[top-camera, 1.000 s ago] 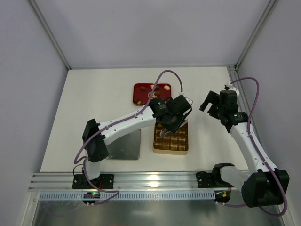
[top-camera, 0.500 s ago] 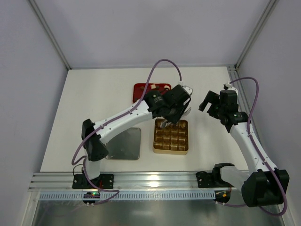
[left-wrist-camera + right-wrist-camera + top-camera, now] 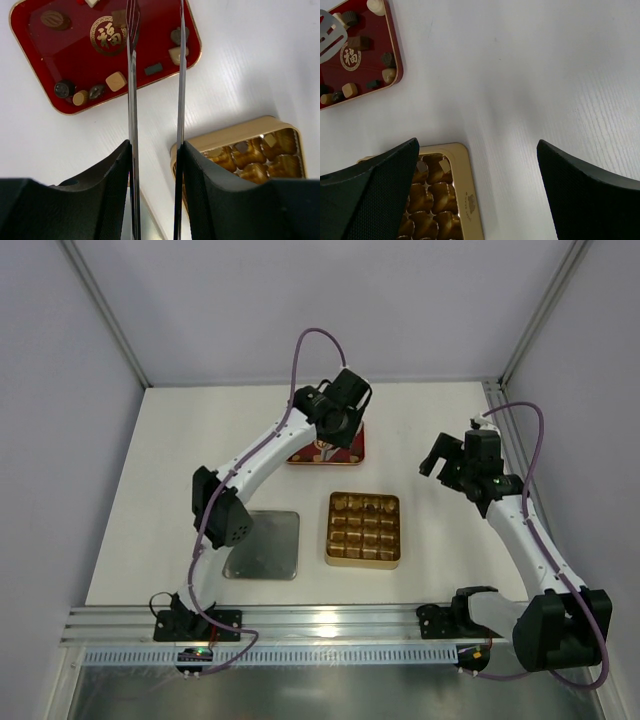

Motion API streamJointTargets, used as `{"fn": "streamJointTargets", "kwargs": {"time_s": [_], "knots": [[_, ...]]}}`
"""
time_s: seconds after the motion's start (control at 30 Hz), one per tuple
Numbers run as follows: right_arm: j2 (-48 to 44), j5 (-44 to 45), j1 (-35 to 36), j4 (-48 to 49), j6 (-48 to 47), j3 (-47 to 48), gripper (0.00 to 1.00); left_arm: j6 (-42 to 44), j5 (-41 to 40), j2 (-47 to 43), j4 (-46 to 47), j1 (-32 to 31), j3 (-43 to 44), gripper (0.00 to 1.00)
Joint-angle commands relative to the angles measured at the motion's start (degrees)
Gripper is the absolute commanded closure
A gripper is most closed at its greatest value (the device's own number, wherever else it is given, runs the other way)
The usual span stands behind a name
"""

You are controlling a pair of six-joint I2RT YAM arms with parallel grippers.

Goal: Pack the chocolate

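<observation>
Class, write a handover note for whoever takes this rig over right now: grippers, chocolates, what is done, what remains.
Left gripper: open, empty, above the red tray.
Right gripper: open, empty, raised to the right of the gold tray.
Done: at least two chocolates sit in the gold tray's row nearest the red tray.
To do: several loose pieces on the red tray; most compartments are bare.

Two white-shelled arms here, the left arm (image 3: 255, 455) and the right arm (image 3: 527, 532), each broken up by chunky black joint housings (image 3: 222, 521). A purple cable (image 3: 313, 331) loops off the left one, and a second purple cable (image 3: 520, 406) runs along the right. The left gripper (image 3: 156, 10) has two thin, shiny metal blades (image 3: 131, 100) on black ribbed mounts (image 3: 100, 195). The right gripper (image 3: 477, 144) has broad black fingers (image 3: 370, 195) with a fine woven texture. A small green light (image 3: 497, 481) glows on the right arm.
</observation>
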Motion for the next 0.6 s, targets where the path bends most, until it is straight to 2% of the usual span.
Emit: {"fn": "streamJointTargets", "kwargs": {"time_s": [0.0, 0.3, 0.57], "knots": [[0.2, -0.5, -0.2, 2.4, -0.5, 0.2, 0.00, 2.5, -1.9, 2.4, -1.0, 0.7, 4.6, 0.56], [0.9, -0.6, -0.2, 2.8, -0.7, 0.0, 0.00, 4.1, -5.5, 5.4, -1.3, 2.0, 5.5, 0.54], [1.2, -2.5, -0.1, 3.1, -0.7, -0.1, 0.00, 4.5, -5.6, 7.3, -1.0, 3.0, 5.4, 0.53]]}}
